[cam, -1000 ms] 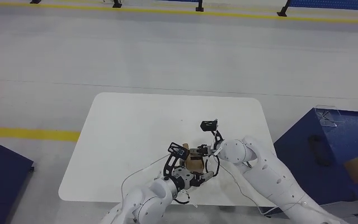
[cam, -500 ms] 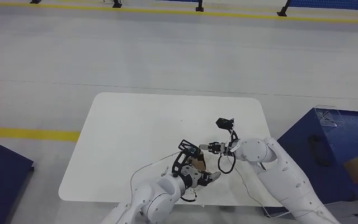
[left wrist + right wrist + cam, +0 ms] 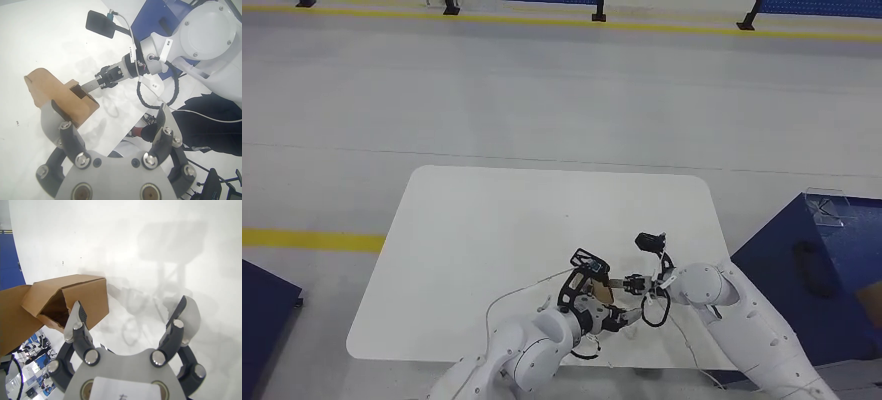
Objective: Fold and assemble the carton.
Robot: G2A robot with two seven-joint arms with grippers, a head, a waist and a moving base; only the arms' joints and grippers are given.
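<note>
Checking in from the remote desk. The left arm [image 3: 522, 355] and right arm [image 3: 204, 34] are glossy white shells. The right one has a big round joint cap with small silver screws and a white tag [image 3: 168, 44] with dark print. A black ribbed cable [image 3: 138, 92] loops off its wrist, and a black camera box [image 3: 100, 26] sits on a stalk with a teal plug. The left gripper [image 3: 105, 107] and right gripper [image 3: 130, 301] match: silver plate, black linkages, chrome bolts, grey fingers with ribbed black pads. The right one carries a white label [image 3: 122, 389].

Matt corrugated cardboard carton [image 3: 87, 294]; smooth, faintly glossy table [image 3: 132, 237], perhaps plastic-coated.
</note>
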